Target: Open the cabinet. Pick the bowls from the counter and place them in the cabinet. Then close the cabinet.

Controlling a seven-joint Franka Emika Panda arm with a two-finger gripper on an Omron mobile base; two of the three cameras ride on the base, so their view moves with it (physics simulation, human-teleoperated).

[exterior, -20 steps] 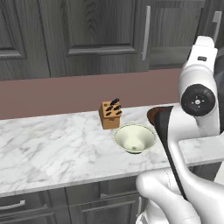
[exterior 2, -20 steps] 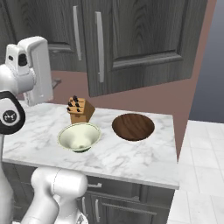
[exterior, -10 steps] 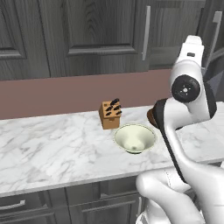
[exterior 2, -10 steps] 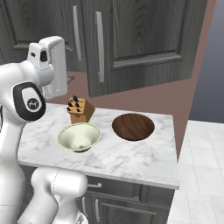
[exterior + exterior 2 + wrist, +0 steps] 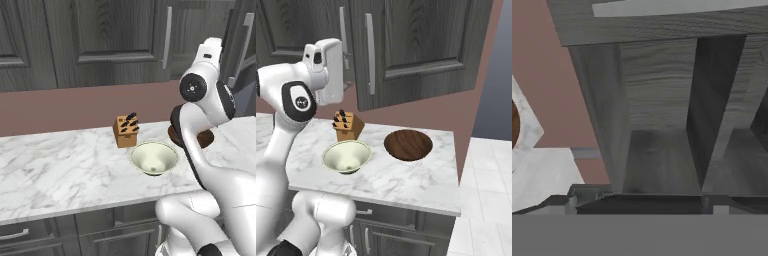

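Observation:
The cabinet point(image 5: 421, 45) hangs above the counter point(image 5: 406, 185); its right door, with a long silver handle point(image 5: 370, 52), stands swung outward. The hand view looks into the cabinet's bare grey inside point(image 5: 662, 160). My gripper point(image 5: 638, 201) is raised in front of the cabinet, left of the open door. It is open and holds nothing, fingertips wide apart. The hand is the white block point(image 5: 328, 72) at handle height, also high at the right point(image 5: 212, 52). The cream bowl point(image 5: 347, 156) and the brown wooden bowl point(image 5: 408, 145) sit side by side on the counter below. My arm partly hides the brown bowl point(image 5: 202, 138).
A tan knife block point(image 5: 347, 125) stands just behind the cream bowl, against the reddish wall strip. The counter ends at the right about a hand's width past the brown bowl. Drawer fronts point(image 5: 60, 235) run below the counter edge.
My hand has swung from the side toward the open cabinet, and the arm's upper joints have turned with it. The door and both bowls stay put.

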